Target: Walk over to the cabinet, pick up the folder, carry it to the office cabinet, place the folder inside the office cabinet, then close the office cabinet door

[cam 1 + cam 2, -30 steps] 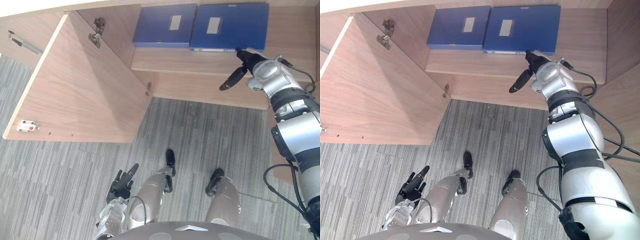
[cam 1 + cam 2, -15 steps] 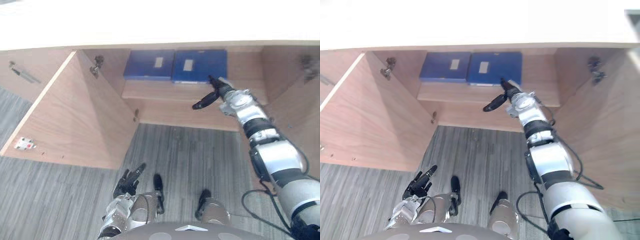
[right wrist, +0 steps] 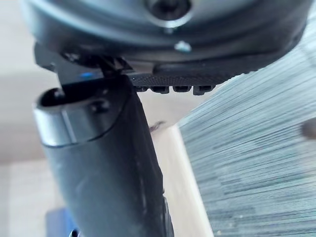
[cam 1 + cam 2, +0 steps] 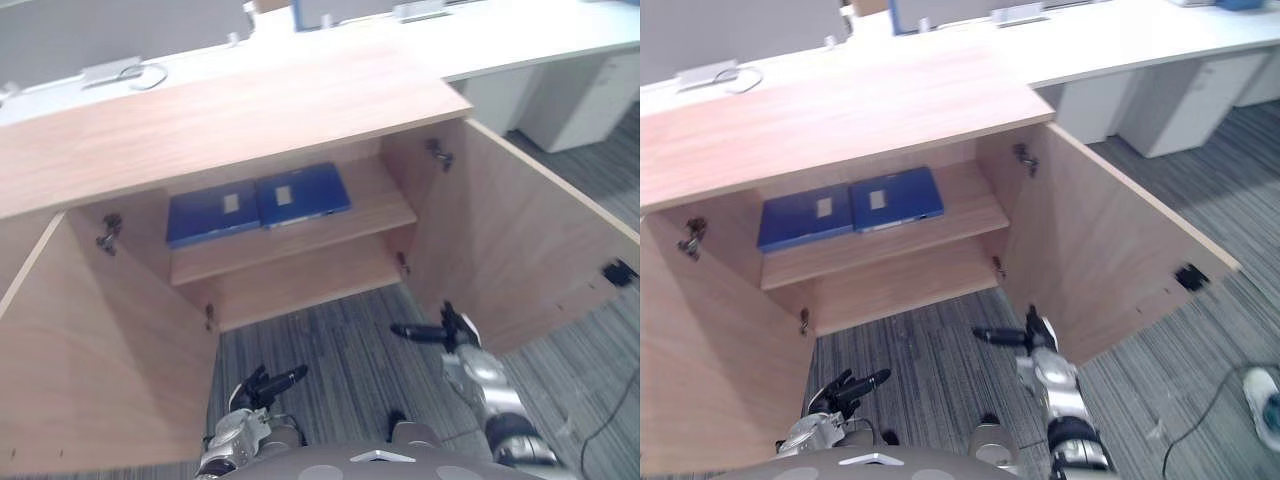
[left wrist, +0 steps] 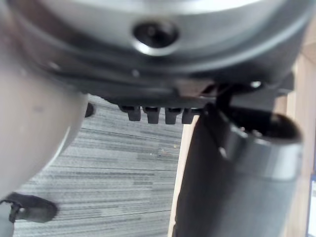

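Right hand (image 4: pixel 448 330) hangs low toward 5 o'clock in the head view, over the grey striped carpet (image 4: pixel 330 345). Its fingers are straight with nothing in them, and it's well apart from the shelf. Left hand (image 4: pixel 258 385) is down at 7 o'clock, loose and empty too. Ahead at 12 o'clock is the light wooden office cabinet (image 4: pixel 230 110) with both doors swung wide: left door (image 4: pixel 90 350) toward 8 o'clock, right door (image 4: pixel 530 240) toward 3 o'clock. On the upper wooden shelf (image 4: pixel 375 212) a dark blue flat folder (image 4: pixel 303 193) with a pale label lies flat at about 12 o'clock. A second dark blue folder (image 4: pixel 213 213) sits just beside it toward 11; touching or not, can't say for sure. No idea which of the two is the task's one, but neither hand carries a folder, so I'd reckon the pick-up, carry and placing are done. What's left is closing up, and that's not started: both doors are wide open and neither hand touches one. The right door is nearest the right hand, so my guess is that one goes first.
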Motion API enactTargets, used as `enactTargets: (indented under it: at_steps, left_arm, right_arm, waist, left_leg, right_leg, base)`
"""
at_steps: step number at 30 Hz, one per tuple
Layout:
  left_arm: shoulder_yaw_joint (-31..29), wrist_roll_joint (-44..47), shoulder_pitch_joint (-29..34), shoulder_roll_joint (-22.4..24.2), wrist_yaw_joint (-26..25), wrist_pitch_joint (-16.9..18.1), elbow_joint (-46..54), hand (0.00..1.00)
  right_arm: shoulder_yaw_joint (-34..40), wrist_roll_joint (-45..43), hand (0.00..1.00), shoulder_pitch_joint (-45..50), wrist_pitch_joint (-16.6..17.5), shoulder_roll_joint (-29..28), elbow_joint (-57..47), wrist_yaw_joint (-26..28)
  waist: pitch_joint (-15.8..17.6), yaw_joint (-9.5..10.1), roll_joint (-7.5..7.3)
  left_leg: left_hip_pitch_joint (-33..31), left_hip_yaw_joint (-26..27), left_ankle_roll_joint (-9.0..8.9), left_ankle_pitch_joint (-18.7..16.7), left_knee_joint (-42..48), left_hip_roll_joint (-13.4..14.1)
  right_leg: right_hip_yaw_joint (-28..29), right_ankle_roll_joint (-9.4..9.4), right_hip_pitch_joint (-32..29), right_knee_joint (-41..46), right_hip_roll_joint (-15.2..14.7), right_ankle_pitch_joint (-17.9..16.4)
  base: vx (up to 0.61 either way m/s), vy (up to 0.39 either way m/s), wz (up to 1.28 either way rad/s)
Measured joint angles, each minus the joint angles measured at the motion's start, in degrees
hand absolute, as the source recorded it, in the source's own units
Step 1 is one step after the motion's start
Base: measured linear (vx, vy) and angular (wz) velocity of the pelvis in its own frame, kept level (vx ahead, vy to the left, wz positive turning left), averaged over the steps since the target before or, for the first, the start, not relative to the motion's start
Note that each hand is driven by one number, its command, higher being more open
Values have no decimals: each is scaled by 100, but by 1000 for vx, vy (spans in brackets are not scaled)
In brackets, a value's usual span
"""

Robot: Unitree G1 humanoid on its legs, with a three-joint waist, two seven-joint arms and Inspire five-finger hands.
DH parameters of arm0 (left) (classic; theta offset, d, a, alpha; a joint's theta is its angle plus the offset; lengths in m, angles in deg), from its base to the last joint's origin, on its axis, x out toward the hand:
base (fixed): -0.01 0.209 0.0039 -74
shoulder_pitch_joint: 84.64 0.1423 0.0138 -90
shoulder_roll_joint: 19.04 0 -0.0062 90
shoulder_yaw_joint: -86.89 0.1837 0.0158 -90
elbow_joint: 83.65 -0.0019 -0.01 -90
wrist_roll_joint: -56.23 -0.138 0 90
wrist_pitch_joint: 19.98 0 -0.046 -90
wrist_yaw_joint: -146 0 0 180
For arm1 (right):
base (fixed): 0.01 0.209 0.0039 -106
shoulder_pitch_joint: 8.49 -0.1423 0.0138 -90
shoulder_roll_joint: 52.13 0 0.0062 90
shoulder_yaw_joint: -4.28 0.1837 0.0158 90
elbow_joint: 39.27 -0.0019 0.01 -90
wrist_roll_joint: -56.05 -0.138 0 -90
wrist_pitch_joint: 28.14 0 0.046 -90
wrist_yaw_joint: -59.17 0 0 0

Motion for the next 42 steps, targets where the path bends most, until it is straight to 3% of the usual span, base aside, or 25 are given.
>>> enactTargets:
  at_steps: [4,6,9,14,16,17,19,20,21,22,25,29,31,33,37,40,42]
  left_arm:
    - [-126,30,214,-268,-76,-13,-117,100]
    - [-290,30,295,-304,-144,-19,-175,100]
    - [-690,38,372,-159,-270,-17,-154,100]
    - [-990,27,377,-10,-370,3,152,100]
    - [-1081,24,353,44,-407,8,245,100]
    - [-1154,23,345,91,-444,28,253,100]
    - [-1187,23,381,83,-492,28,244,100]
    - [-1186,22,384,76,-494,30,249,100]
    - [-1187,21,388,40,-489,27,266,100]
    - [-1191,10,400,35,-485,8,239,100]
    - [-1239,7,437,175,-474,4,232,100]
    - [-1294,11,418,145,-472,5,119,100]
    - [-1283,12,412,130,-474,2,82,100]
    - [-1261,12,417,84,-473,3,55,100]
    - [-1094,11,463,-131,-464,-1,51,100]
    - [-907,11,570,-254,-460,-2,53,100]
    - [-811,12,624,-312,-450,0,53,100]
  right_arm:
    - [614,-239,100,760,2,-592,-265,-267]
    - [772,-266,100,900,2,-738,-290,-420]
    - [877,-454,100,1017,6,-826,-566,-630]
    - [711,-467,100,937,233,-1109,-1171,-738]
    - [696,-458,100,938,240,-1217,-1391,-787]
    - [693,-447,100,940,242,-1217,-1429,-845]
    - [710,-450,100,956,241,-1215,-1430,-937]
    - [727,-451,100,957,241,-1215,-1434,-1018]
    - [740,-454,100,956,241,-1218,-1468,-1101]
    - [846,-455,100,954,242,-1213,-1556,-1157]
    - [1065,-469,100,901,301,-1127,-1644,-1326]
    - [1155,-543,100,612,348,-902,-1575,-1379]
    - [1158,-553,100,392,349,-696,-1480,-1369]
    - [1171,-601,100,253,355,-587,-1450,-1354]
    - [1164,-657,100,-118,366,-434,-1157,-1280]
    - [1149,-657,100,-471,368,-191,-711,-1215]
    - [1134,-664,100,-731,373,113,-366,-1144]
  waist:
    - [-265,-75,-288]
    - [-281,-94,-351]
    - [-284,-90,-339]
    - [-214,-5,-422]
    - [-216,15,-440]
    - [-197,119,-412]
    - [-214,119,-410]
    - [-224,117,-415]
    - [-268,128,-524]
    - [-298,121,-497]
    - [-401,126,-325]
    - [-416,123,-305]
    - [-427,134,-286]
    - [-435,121,-281]
    - [-428,138,-469]
    - [-436,157,-466]
    - [-427,281,-423]
  left_leg:
    - [154,73,70,101,-616,-260]
    - [343,223,105,230,-863,-313]
    - [597,499,246,339,-1045,-308]
    - [898,1124,277,329,-1121,-261]
    - [943,1272,296,339,-1134,-241]
    - [1040,1426,322,310,-1125,-194]
    - [1107,1462,244,222,-1007,-87]
    - [1102,1460,162,162,-910,7]
    - [1079,1458,44,43,-754,110]
    - [1081,1443,-95,80,-755,238]
    - [1232,1525,-215,340,-1166,388]
    - [1294,1610,-214,503,-1444,523]
    - [1280,1607,-198,514,-1444,519]
    - [1255,1565,-190,519,-1442,475]
    - [1133,1433,-171,530,-1434,314]
    - [1089,1344,-159,524,-1430,286]
    - [1088,1263,-133,502,-1438,284]
  right_leg:
    - [516,-109,-11,-799,-22,530]
    - [669,-103,-16,-835,-7,605]
    - [892,-35,-8,-798,36,655]
    - [1076,-53,-220,-370,152,594]
    - [341,-542,-446,26,-61,150]
    - [-439,-686,-584,497,-388,30]
    - [-1160,-760,-644,1201,-805,-79]
    - [-1382,-732,-621,1444,-929,-251]
    - [-1570,-588,-571,1492,-989,-448]
    - [-1686,-265,-506,1394,-821,-557]
    - [-1711,-264,-504,1254,-535,-555]
    - [-1641,-270,-453,800,-175,-344]
    - [-1560,-246,-324,376,-69,-70]
    - [-1555,-200,-138,-86,-49,194]
    - [-1564,-180,238,-1124,-67,819]
    - [-1577,-173,248,-1174,-89,862]
    - [-1594,-173,258,-1204,-87,862]
  base:
    - [-15,101,-75]
    - [71,29,-53]
    - [69,34,-44]
    - [-8,17,-51]
    - [-113,-8,-41]
    - [-69,6,-50]
    - [37,-55,-27]
    - [116,-173,-8]
    - [156,-284,-10]
    - [137,-250,-11]
    - [121,-165,-15]
    - [54,-82,-25]
    - [25,20,-24]
    - [-8,72,-5]
    - [-37,59,5]
    - [-44,32,8]
    - [-55,5,5]
